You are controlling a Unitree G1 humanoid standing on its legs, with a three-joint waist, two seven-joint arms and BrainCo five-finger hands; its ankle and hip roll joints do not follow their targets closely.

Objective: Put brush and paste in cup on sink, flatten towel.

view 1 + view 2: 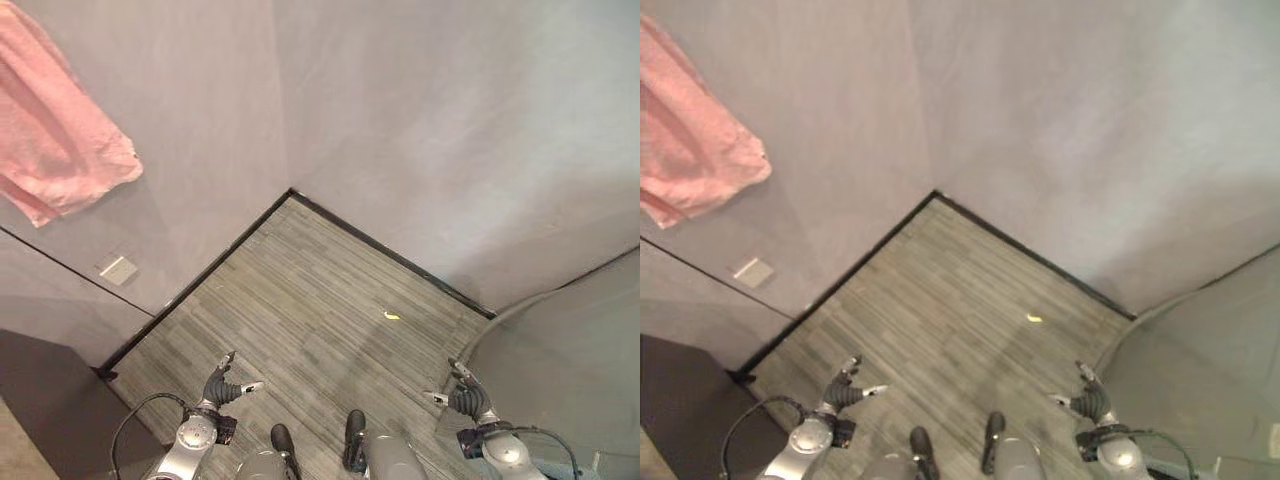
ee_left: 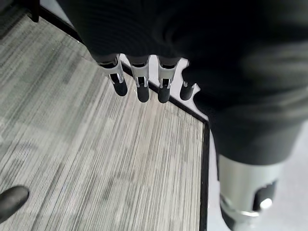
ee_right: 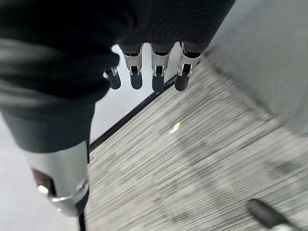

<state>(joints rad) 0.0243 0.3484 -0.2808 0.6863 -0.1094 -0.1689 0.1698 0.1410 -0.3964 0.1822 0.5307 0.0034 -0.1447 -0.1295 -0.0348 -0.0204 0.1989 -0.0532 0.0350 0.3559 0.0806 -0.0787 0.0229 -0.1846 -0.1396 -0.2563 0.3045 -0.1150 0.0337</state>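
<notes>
A pink towel (image 1: 55,130) hangs against the grey wall (image 1: 420,130) at the far left, bunched and creased; its upper and left parts are cut off by the frame edge, so whatever it hangs from is out of sight. Below it, a small pale plate (image 1: 118,269) sits on the wall. A dark block (image 1: 40,400) fills the lower left corner, too cropped to identify. The left hand (image 1: 226,386) hovers well above the striped grey floor (image 1: 320,300), fingers (image 2: 142,87) straight and relaxed, holding nothing. Farther right, a small yellow scrap (image 1: 391,316) lies on the floor, too small to make out. The right hand (image 1: 463,392) hangs over the floor near the right wall, fingers (image 3: 157,79) likewise loose and empty.
</notes>
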